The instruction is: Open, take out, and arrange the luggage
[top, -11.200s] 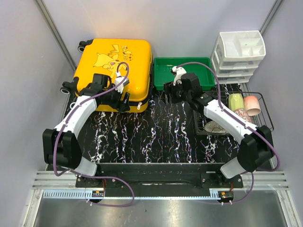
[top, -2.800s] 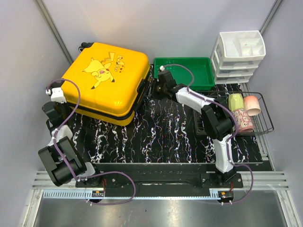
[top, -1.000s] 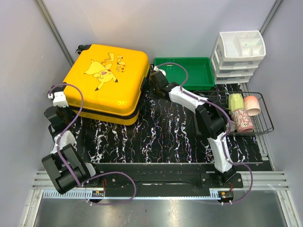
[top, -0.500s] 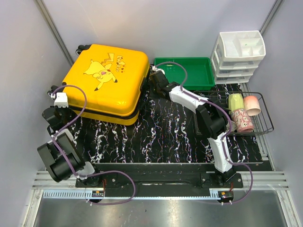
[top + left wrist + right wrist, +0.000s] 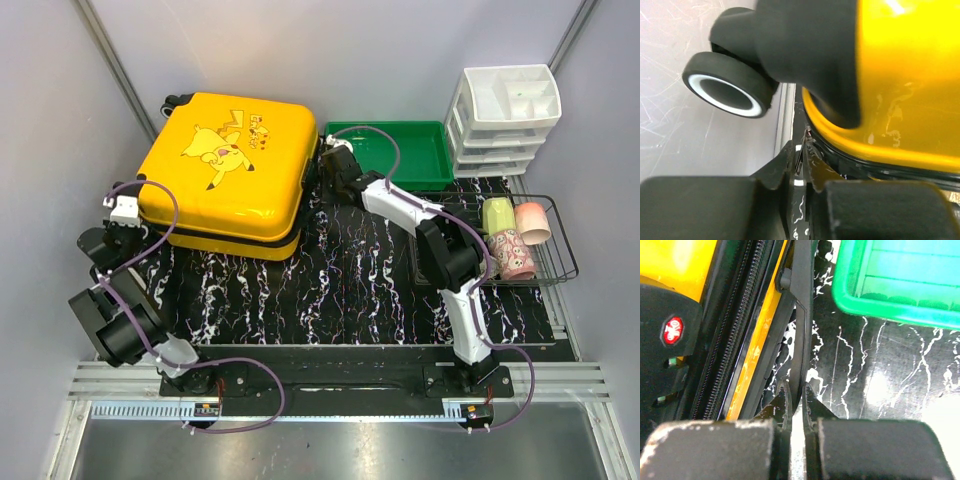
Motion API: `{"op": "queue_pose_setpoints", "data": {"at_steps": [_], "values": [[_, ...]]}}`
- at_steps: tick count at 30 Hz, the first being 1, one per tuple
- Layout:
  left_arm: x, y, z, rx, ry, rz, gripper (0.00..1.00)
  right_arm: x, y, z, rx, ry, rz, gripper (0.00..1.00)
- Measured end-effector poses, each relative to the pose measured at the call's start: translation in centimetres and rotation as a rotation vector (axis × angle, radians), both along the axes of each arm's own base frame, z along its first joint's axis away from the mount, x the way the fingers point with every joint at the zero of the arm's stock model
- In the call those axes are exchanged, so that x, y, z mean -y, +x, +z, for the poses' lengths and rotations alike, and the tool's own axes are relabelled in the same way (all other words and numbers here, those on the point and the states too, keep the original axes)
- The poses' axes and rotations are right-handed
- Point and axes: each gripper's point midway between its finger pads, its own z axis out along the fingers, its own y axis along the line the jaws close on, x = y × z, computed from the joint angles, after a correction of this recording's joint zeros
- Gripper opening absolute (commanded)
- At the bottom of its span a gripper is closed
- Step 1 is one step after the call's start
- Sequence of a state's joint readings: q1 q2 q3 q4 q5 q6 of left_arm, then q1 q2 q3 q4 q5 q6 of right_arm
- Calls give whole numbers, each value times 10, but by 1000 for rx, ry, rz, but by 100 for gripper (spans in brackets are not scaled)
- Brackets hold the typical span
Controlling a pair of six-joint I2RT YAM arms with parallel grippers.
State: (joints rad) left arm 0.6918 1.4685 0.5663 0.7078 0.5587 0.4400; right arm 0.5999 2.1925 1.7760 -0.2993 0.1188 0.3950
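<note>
Checking progress: early stage. The luggage [image 5: 225,170] lies flat with its lid down, and the zip [image 5: 735,340] is partly open. Nothing is out and nothing is arranged.
Left to do: most of it, by my read: finish unzipping, lift the lid, take out the contents, arrange them.
Luggage position: far-left part of the counter [image 5: 350,280], print side up. Its right side is just beside the green tray [image 5: 390,125].
Right jaws: at the luggage's right side, between shell and tray. They are pinching the black handle [image 5: 801,315], tips pressed onto it from both sides.
Left jaws: low at the luggage's near-left corner, near the wheel [image 5: 730,92], with the yellow shell right ahead. They are pressed nearly together with only a thin slit, and the thin zip pull shows in it. I can't tell whether they touch the shell.
Next move, my guess: with the handle gripped, the zip pull has to be pulled further. It is visible between the left jaws.
</note>
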Motion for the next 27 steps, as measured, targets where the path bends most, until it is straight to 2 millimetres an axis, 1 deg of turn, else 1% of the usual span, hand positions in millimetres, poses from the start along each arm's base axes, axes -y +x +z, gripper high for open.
{"op": "queue_pose_setpoints", "data": {"at_steps": [2, 4, 5, 7, 8, 10, 11, 12, 13, 15, 17, 18, 19, 21, 22, 25, 26, 27], "values": [[-1, 6, 1, 18, -29, -17, 12, 4, 3, 0, 6, -8, -4, 0], [-2, 14, 0, 53, -49, -32, 14, 8, 6, 0, 10, -13, -6, 0], [-2, 19, -1, 75, -48, -42, 18, 10, 7, 0, 11, -16, -7, 0], [-2, 27, -9, 105, -32, -58, 21, 11, 8, 0, 13, -21, -8, 0], [-6, 30, -15, 111, -12, -50, 22, 12, 8, 0, 17, -25, -9, 0], [-21, 28, -27, 105, 25, 3, 25, 17, 12, 1, 33, -44, -24, 0], [-27, 25, -31, 100, 40, 26, 29, 21, 15, 1, 39, -54, -36, 0], [-31, 22, -32, 99, 52, 40, 44, 26, 18, 1, 43, -61, -46, 0], [-35, 19, -29, 107, 72, 49, 52, 32, 21, 1, 47, -69, -58, 0], [-38, 11, -19, 126, 104, 54, 71, 43, 28, 2, 55, -81, -81, 0], [-41, -4, 4, 156, 159, 52, 84, 49, 32, 3, 59, -86, -91, 0], [-40, -11, 18, 162, 188, 41, 94, 51, 32, 3, 60, -87, -91, 0], [-40, -19, 35, 170, 231, 29, 97, 51, 33, 3, 61, -88, -91, 0], [-37, -34, 70, 153, 309, -4, 98, 50, 32, 3, 61, -91, -84, 0], [-38, -38, 82, 140, 347, -12, 99, 50, 32, 3, 62, -91, -83, 0], [-33, -46, 104, 7, 407, -104, 98, 50, 33, 4, 65, -91, -75, 0], [-31, -49, 105, -50, 402, -141, 97, 49, 33, 4, 66, -90, -72, 0], [-30, -50, 105, -69, 394, -154, 97, 49, 33, 4, 66, -90, -70, 0]]}}
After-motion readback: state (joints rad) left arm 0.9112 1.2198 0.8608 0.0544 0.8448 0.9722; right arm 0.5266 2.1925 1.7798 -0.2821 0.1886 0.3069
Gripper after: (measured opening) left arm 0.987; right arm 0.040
